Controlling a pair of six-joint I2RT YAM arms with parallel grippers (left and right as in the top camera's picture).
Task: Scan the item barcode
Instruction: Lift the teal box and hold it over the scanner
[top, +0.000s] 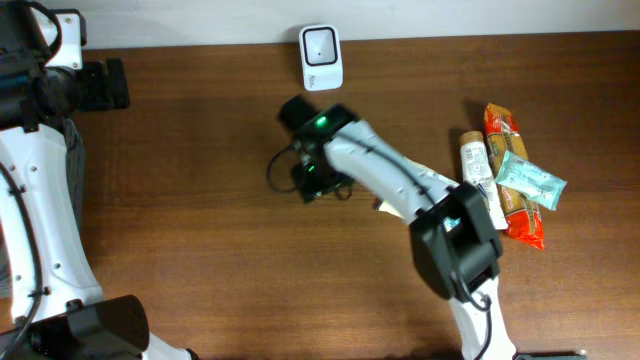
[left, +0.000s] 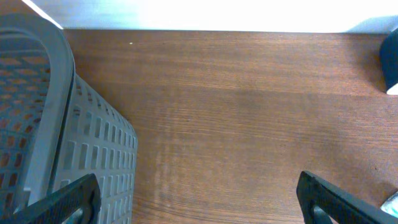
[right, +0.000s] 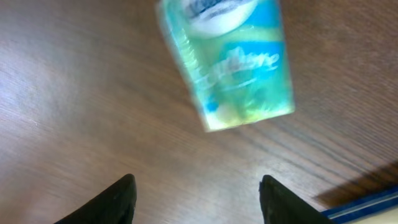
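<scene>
A teal and green packet (right: 227, 62) lies blurred on the wooden table, just ahead of my right gripper (right: 202, 202). That gripper is open and its dark fingertips (right: 118, 199) stand wide apart with only bare wood between them. From overhead, the right arm reaches to mid-table, and its gripper (top: 312, 178) points down below the white scanner (top: 321, 55); the arm hides the packet there. My left gripper (left: 199, 205) is open and empty at the far left (top: 105, 85).
An orange packet (top: 515, 215), a white tube (top: 475, 165) and a teal packet (top: 530, 180) lie piled at the right. A grey slotted basket (left: 62, 143) stands by the left gripper. A blue strip (right: 373, 202) shows near the right fingers.
</scene>
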